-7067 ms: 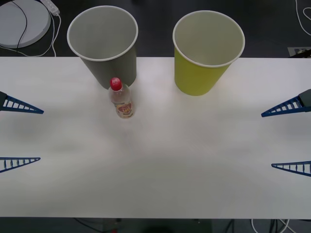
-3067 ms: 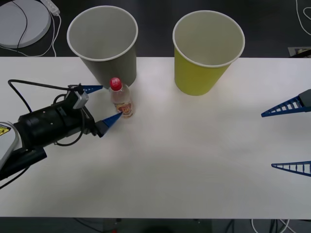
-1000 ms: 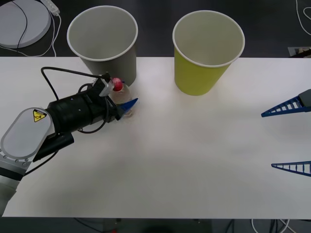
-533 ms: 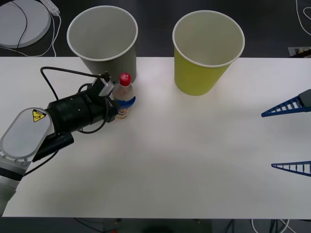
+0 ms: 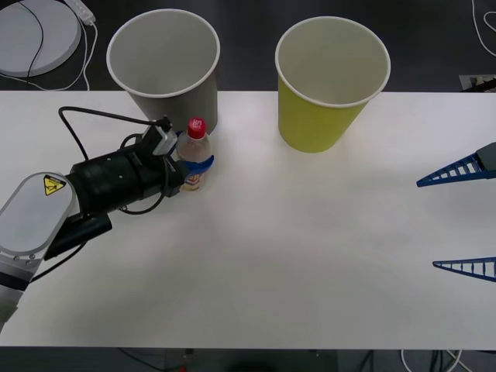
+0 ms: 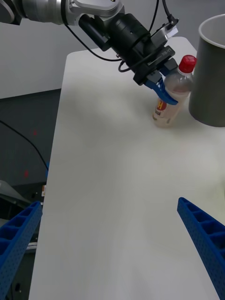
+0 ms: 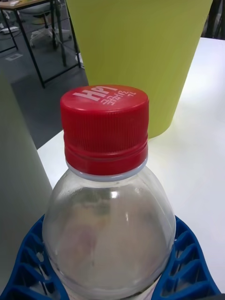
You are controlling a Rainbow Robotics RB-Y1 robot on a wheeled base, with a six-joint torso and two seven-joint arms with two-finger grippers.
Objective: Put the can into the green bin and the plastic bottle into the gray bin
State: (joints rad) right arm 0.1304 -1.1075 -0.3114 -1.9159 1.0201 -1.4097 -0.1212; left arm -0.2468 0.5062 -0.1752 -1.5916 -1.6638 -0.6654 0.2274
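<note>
The small clear plastic bottle, with its red cap and yellow-and-red label, stands slightly tilted just in front of the gray bin. My left gripper is shut on the bottle's body from the left. In the left wrist view, blue fingers hug the plastic bottle on both sides, with the green bin behind it. The green bin stands at the back right of centre. My right gripper waits open at the table's right edge. From the right wrist view, the plastic bottle leans toward the gray bin. The can is out of view.
The white table stretches bare from centre to the front edge. Both bins stand along its back edge. On the dark floor behind the left corner lies a round gray disc with white cables. The left arm's black cable loops above its wrist.
Over the last second my left gripper's fingers closed around the bottle, and its cap shifted a little right and back. The left arm then drew slightly left. The right gripper stayed put.
</note>
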